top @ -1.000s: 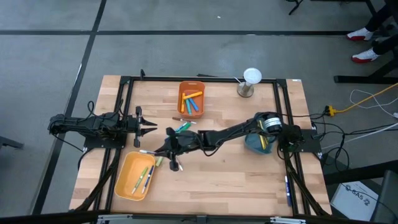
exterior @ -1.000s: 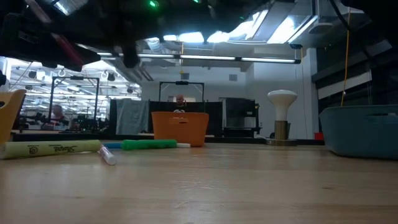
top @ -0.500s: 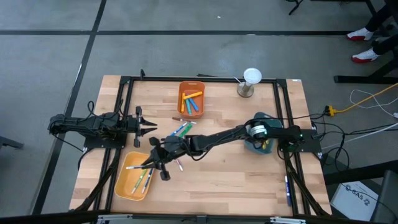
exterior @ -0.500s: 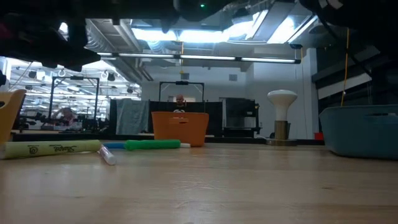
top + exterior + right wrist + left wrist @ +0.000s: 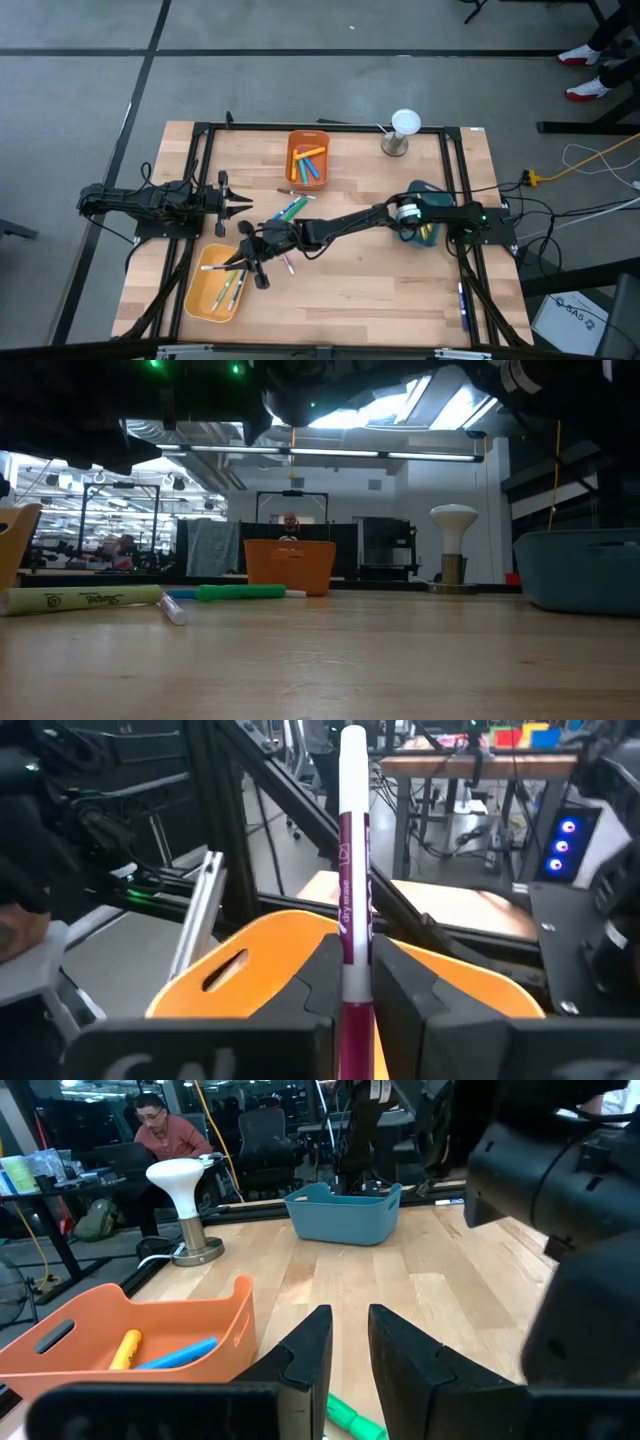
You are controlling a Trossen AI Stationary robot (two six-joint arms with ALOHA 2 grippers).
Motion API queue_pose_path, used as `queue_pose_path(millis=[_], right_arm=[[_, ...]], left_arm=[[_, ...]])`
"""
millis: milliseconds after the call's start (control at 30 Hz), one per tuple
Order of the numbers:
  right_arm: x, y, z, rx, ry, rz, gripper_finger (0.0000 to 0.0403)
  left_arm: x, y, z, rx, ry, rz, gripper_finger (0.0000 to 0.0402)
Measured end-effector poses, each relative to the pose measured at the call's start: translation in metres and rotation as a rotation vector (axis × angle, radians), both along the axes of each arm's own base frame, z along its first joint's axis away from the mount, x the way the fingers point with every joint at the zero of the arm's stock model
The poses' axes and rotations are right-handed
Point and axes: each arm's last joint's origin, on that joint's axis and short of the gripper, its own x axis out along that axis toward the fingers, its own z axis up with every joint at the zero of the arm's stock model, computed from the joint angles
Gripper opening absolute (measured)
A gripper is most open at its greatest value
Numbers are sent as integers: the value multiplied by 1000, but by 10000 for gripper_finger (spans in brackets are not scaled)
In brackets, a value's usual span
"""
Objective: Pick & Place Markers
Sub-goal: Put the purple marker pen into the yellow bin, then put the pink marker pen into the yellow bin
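Note:
My right gripper [image 5: 245,265] reaches across the table and hovers over the right rim of the yellow bin [image 5: 205,300]. It is shut on a magenta marker with a white cap [image 5: 347,860]. The yellow bin holds a few markers [image 5: 232,285]. More markers lie flat on the wood: green and blue ones [image 5: 291,208], and a few [image 5: 286,264] beside the right gripper. In the low view, a green one [image 5: 240,592] and a yellow-green one [image 5: 85,598] lie on the table. My left gripper [image 5: 238,204] waits, open, at the table's left side. My right gripper pinches the magenta marker's barrel [image 5: 346,942] between its two fingers. The marker runs along the fingers and sticks out ahead of them. Its white cap end [image 5: 352,740] is free. It is lifted clear, over the yellow bin [image 5: 270,945].
An orange bin [image 5: 308,158] with several markers stands at the far middle. A teal bin [image 5: 412,230] sits under the right arm. A white mushroom-shaped lamp [image 5: 402,132] stands at the far right. A black frame [image 5: 200,170] runs round the table, and bare wood lies at the near right.
My right gripper has moved toward the table's left and near edges, from the loose markers at mid-table to above the yellow bin's right rim. It has carried the magenta marker along. The last half second brought only a small further shift.

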Motion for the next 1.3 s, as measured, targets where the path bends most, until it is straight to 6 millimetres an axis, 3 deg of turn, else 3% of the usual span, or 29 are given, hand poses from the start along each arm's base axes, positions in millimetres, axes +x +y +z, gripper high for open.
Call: queue_pose_path(millis=[700, 1133, 1300], right_arm=[[3, -19, -3, -52, -8, -27, 47], [3, -20, -3, -11, 9, -26, 167], [2, -23, -10, -9, 119, -31, 192]], left_arm=[[0, 0, 0, 0, 0, 0, 68], [0, 0, 0, 0, 0, 0, 65], [0, 0, 0, 0, 0, 0, 68]])
